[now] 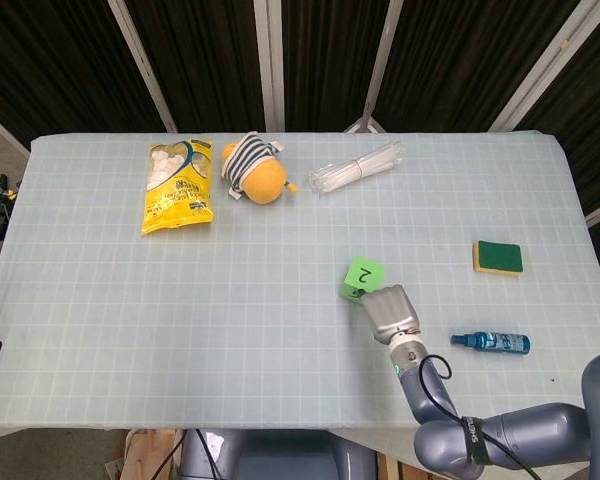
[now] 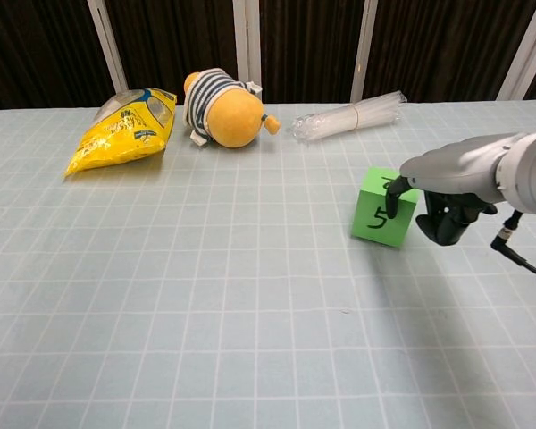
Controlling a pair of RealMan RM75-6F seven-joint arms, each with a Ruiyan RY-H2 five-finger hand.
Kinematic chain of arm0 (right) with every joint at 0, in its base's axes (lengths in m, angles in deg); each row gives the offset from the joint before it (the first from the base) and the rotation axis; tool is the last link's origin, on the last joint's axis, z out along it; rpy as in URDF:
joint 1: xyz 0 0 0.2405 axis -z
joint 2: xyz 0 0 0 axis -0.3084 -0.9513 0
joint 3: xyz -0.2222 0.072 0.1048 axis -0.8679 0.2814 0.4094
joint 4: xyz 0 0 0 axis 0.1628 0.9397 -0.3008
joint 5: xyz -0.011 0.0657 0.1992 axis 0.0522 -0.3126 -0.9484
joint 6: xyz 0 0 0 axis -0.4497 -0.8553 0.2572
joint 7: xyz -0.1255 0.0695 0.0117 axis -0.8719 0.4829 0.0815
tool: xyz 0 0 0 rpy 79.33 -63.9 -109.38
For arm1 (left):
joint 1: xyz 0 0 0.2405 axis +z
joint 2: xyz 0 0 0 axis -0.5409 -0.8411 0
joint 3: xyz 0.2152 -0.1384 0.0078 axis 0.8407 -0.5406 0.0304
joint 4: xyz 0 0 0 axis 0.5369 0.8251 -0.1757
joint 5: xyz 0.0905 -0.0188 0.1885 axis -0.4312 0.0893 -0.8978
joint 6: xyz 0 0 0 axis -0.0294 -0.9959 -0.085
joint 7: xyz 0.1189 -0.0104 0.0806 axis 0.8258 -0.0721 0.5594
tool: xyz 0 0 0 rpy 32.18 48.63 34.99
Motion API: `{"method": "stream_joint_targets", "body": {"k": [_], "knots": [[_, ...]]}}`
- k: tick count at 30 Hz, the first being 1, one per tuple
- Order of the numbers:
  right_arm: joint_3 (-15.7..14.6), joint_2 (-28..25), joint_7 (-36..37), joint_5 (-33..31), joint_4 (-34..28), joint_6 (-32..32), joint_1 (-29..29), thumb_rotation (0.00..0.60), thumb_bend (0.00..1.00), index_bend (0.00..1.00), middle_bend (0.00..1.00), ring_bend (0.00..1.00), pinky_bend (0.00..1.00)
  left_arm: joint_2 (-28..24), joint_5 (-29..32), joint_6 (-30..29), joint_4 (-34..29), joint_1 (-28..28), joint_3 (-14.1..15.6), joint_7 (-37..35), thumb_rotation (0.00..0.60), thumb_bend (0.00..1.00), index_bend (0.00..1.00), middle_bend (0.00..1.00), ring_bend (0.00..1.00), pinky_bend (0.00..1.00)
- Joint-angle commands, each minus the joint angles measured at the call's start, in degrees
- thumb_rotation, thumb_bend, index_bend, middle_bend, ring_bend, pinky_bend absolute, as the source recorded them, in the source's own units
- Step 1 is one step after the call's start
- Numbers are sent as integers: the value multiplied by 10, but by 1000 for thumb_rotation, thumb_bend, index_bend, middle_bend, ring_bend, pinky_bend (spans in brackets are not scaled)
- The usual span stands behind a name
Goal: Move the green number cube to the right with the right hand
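The green number cube (image 1: 361, 277) (image 2: 383, 207) sits right of the table's middle, showing a 2 on top and a 5 on its near face. My right hand (image 1: 389, 313) (image 2: 435, 198) is at the cube's near right side, with one dark finger (image 2: 392, 196) curled over the top edge. The cube looks slightly tilted in the chest view; whether it touches the cloth I cannot tell. My left hand is out of both views.
A green-and-yellow sponge (image 1: 497, 257) and a blue bottle (image 1: 490, 342) lie further right. At the back are a yellow snack bag (image 1: 177, 185), a striped plush toy (image 1: 255, 171) and a bundle of clear straws (image 1: 356, 168). The gridded table cloth (image 1: 180, 300) covers the table.
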Motion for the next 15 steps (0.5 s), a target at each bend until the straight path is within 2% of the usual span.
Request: {"method": "stream_joint_targets", "body": {"k": [1, 8, 15], "knots": [[-10, -11, 15, 9, 5, 11, 11, 600, 714, 269, 884, 881, 751, 1, 0, 0, 0, 0, 0, 2, 600, 361, 12, 0, 0, 0], [-22, -35, 51, 22, 20, 38, 31, 600, 713, 269, 884, 881, 751, 1, 1, 0, -1, 0, 0, 5, 600, 361, 12, 0, 0, 0], [-28, -54, 81, 7, 52, 75, 43, 600, 714, 269, 884, 881, 751, 1, 1, -1, -1, 1, 0, 3, 600, 361, 12, 0, 0, 0]]}}
